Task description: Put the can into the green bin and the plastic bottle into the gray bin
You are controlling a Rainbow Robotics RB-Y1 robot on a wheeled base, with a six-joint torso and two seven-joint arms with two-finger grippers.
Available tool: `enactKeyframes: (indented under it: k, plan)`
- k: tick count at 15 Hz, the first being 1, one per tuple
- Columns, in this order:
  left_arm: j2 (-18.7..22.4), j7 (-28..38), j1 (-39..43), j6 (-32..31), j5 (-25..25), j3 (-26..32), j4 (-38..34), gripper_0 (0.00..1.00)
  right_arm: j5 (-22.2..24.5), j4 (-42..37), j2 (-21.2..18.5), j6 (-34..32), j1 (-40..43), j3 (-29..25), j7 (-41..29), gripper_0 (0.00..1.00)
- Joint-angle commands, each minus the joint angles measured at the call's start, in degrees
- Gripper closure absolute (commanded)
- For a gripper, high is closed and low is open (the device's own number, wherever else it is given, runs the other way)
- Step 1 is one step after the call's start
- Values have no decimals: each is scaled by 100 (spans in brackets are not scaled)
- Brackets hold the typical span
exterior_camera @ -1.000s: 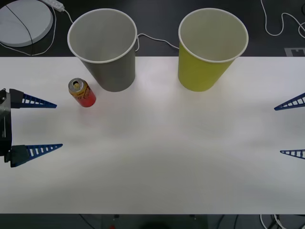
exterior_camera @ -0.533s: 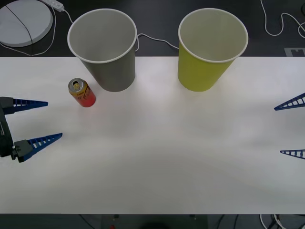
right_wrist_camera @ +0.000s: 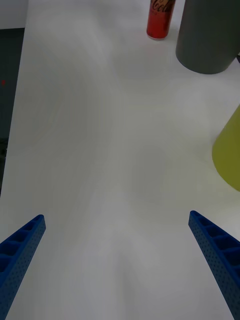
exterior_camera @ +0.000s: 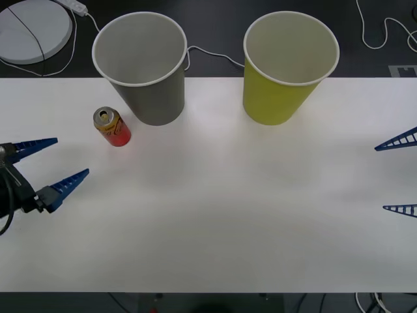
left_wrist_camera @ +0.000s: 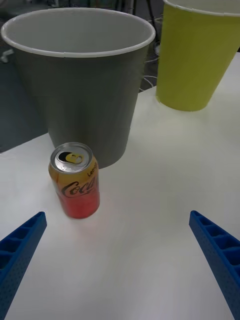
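Front view: Coca-Cola can (exterior_camera: 112,126) upright just left of gray bin (exterior_camera: 140,65); left gripper (exterior_camera: 57,162) near can, fingers spread, empty.

Bare white tabletop (exterior_camera: 215,215) open before tall dark gray paper bin (exterior_camera: 140,65); small red-gold can (exterior_camera: 112,126) just beside bin.

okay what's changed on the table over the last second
The left gripper, open and empty, has swung to angle toward the can, its fingers now pointing up and in. The can, gray bin, green bin and the open right gripper have not moved.
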Motion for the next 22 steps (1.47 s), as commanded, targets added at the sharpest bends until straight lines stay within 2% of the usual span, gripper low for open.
enactKeyframes:
  k: [1, 4, 9, 15, 18, 22]
  plan:
    - [-495, -694, 104, 371, -124, 0, 2, 0, 0, -1, 0, 0, 0, 0, 0, 0]
    - [-891, -1221, 139, 556, -124, -44, 125, 0, 0, -1, 0, 0, 0, 0, 0, 0]
    - [-926, -1977, 60, 1215, 508, -624, 503, 0, 0, -1, 0, 0, 0, 0, 0, 0]
    - [-917, -2258, -652, 1197, 1176, -870, 1540, 0, 0, -1, 0, 0, 0, 0, 0, 0]
    - [-926, -2953, -1012, 1127, 1774, -1064, 2164, 0, 0, -1, 0, 0, 0, 0, 0, 0]
    - [-926, -3621, -1540, 749, 2310, -1169, 3113, 0, 0, -1, 0, 0, 0, 0, 0, 0]
